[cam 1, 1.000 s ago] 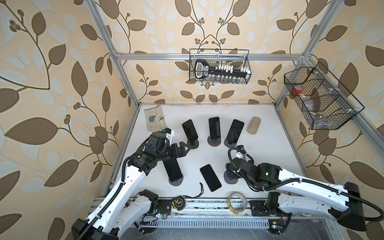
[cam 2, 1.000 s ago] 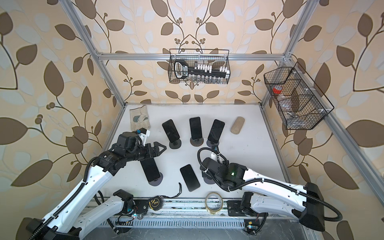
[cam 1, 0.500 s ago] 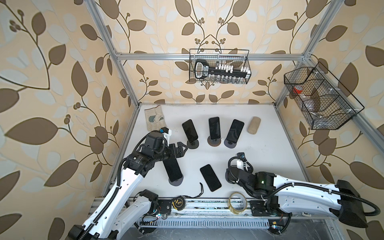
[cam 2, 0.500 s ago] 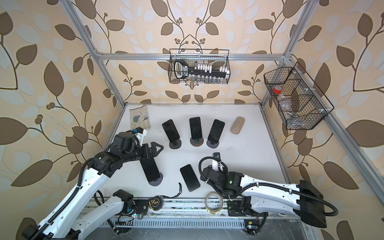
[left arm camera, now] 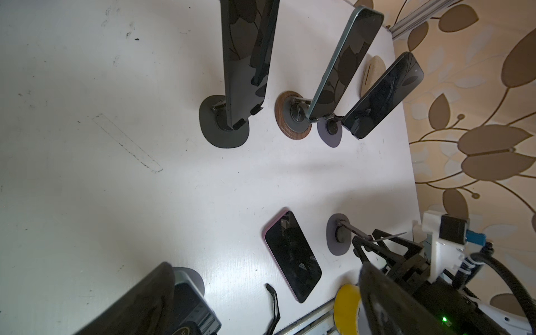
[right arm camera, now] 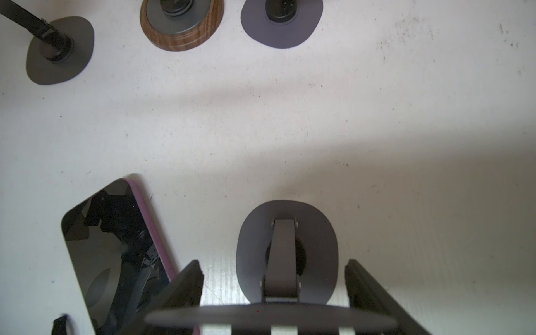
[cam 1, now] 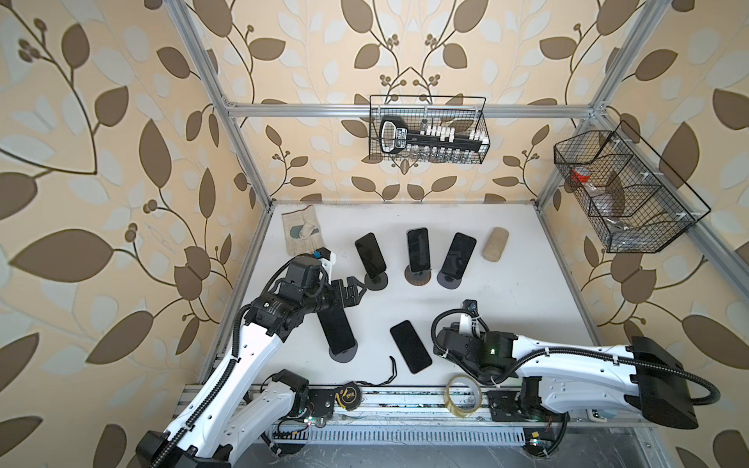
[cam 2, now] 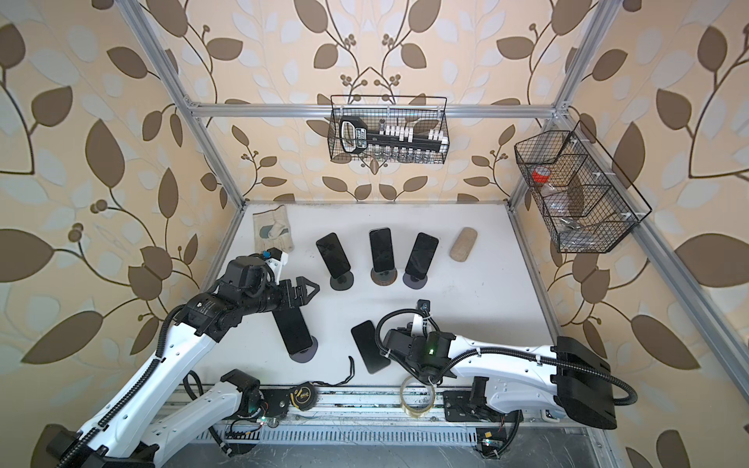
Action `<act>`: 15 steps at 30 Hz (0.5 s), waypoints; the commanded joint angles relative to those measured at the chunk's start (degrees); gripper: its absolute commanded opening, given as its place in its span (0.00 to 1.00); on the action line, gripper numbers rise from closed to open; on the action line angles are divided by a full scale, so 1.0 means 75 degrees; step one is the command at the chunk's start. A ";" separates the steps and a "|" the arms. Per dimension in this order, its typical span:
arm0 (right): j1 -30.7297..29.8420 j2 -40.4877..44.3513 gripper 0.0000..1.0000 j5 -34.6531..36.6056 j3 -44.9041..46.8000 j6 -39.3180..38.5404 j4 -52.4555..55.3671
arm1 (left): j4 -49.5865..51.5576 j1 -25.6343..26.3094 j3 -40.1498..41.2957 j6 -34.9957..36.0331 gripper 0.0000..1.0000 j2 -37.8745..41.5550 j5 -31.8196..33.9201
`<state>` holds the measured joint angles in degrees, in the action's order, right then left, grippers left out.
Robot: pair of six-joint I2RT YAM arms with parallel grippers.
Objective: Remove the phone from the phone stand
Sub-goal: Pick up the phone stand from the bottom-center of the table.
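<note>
A pink-edged phone (cam 1: pixel 410 346) (right arm camera: pixel 116 255) lies flat on the white table, screen up. Next to it stands an empty grey phone stand (right arm camera: pixel 285 252) (left arm camera: pixel 338 235). My right gripper (right arm camera: pixel 272 264) is open, low over this stand. Its fingers (right arm camera: pixel 188 278) lie on either side of the base, and the stand's plate runs across between them. Further left, a dark phone (cam 1: pixel 336 330) (cam 2: pixel 292 328) leans on its own stand. My left gripper (cam 1: pixel 352 289) (left arm camera: pixel 265 266) hovers open just above that phone's upper end, holding nothing.
Three more phones on stands (cam 1: pixel 370 255) (cam 1: pixel 418 249) (cam 1: pixel 458 253) form a back row, with a beige oval block (cam 1: pixel 495 244) to their right and a glove (cam 1: pixel 300 233) at the back left. A black strap (cam 1: pixel 389 370), tape measure (cam 1: pixel 349 392) and tape roll (cam 1: pixel 464 395) lie along the front rail.
My right arm has lowered toward the empty stand and its jaws have narrowed. The left arm has barely shifted and stays open.
</note>
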<state>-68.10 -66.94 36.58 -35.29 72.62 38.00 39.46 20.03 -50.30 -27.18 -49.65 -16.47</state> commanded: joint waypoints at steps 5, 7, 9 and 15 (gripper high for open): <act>0.0139 -0.0276 0.64 0.0080 -0.0395 -0.0013 0.0217 | 0.0045 -0.0034 -0.0242 0.0073 0.99 0.0159 0.0003; 0.0138 -0.0373 0.63 0.0082 -0.0514 -0.0038 0.0301 | 0.0079 -0.0034 -0.0223 0.0044 0.99 0.0172 -0.0007; 0.0151 -0.0417 0.60 0.0018 -0.0533 -0.0089 0.0269 | 0.0073 -0.0034 -0.0150 0.0005 0.99 0.0214 0.0000; 0.0319 -0.0351 0.58 -0.0500 -0.0656 -0.0403 0.0142 | 0.0047 -0.0028 0.0007 -0.0061 0.99 0.0304 0.0036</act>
<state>-66.35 -69.80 34.85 -38.22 70.17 38.52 39.44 20.03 -50.28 -27.40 -48.29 -16.47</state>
